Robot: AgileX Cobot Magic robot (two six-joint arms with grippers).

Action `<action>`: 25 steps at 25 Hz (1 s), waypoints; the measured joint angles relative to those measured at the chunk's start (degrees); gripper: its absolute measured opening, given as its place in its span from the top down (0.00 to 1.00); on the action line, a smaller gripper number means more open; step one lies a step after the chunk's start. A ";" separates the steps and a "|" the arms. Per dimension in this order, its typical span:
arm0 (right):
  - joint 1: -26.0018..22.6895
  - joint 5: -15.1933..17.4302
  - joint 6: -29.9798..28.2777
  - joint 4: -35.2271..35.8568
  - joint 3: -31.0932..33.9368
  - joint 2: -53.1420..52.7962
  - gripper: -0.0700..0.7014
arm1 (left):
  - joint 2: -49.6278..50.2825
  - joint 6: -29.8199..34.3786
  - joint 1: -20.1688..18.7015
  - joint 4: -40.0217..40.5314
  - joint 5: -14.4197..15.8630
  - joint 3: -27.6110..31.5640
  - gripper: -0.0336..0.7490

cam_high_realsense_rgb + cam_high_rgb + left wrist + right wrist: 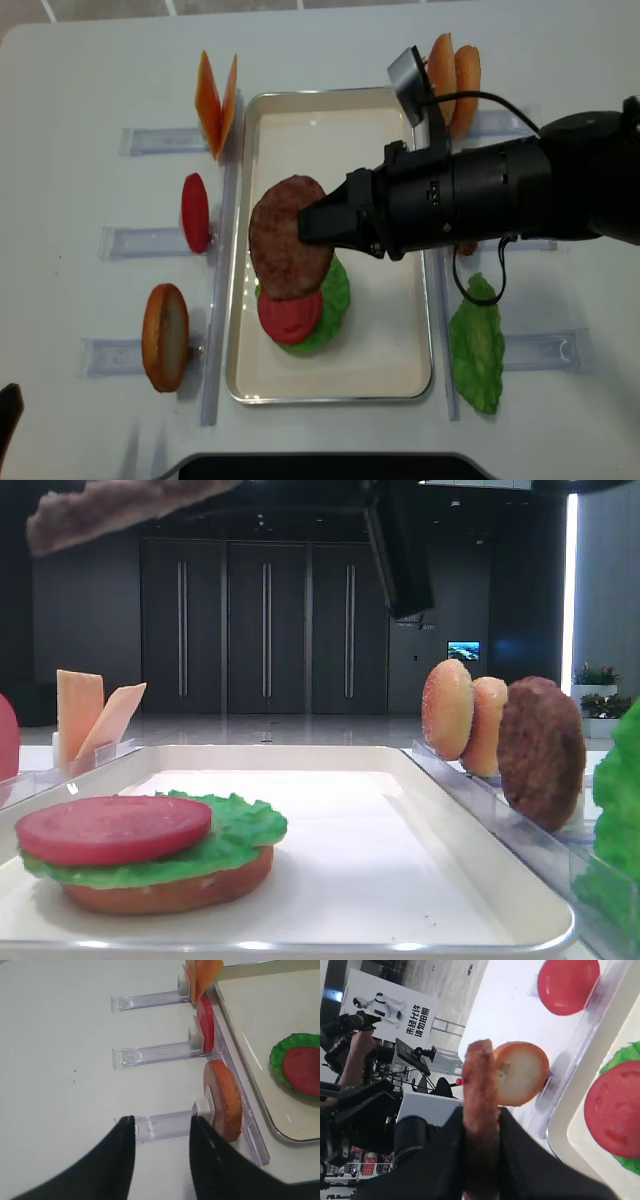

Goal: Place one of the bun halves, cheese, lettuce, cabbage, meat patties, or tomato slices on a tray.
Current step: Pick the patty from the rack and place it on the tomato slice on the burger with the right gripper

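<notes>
Hanging above the tray (400,385), a brown meat patty (289,238) is pinched at its right edge by the right gripper (318,224), whose jaws are clamped on it. The patty lies nearly flat, with its near edge overlapping the stack on the tray's near left: tomato slice (290,316) on lettuce (335,300) on a bun half (170,892). Judged from overhead, the stack sits just nearer than the patty's centre. The left gripper (161,1132) waits spread and empty, far left by a racked bun (223,1100).

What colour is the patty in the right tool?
Dark reddish-brown, grainy: the meat patty gripped by the right tool, clearest in the overhead realsense view.
</notes>
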 joint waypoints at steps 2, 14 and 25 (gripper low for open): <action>1.12 0.00 -0.70 0.10 0.00 2.35 0.76 | 0.00 0.00 0.00 0.00 0.00 0.00 0.60; 3.23 -3.00 -2.17 0.22 -0.86 11.39 0.76 | 0.00 0.00 0.00 0.00 0.02 0.00 0.60; 3.23 -6.96 -2.29 0.33 -1.69 11.92 0.76 | 0.00 0.00 0.00 0.00 0.02 0.00 0.60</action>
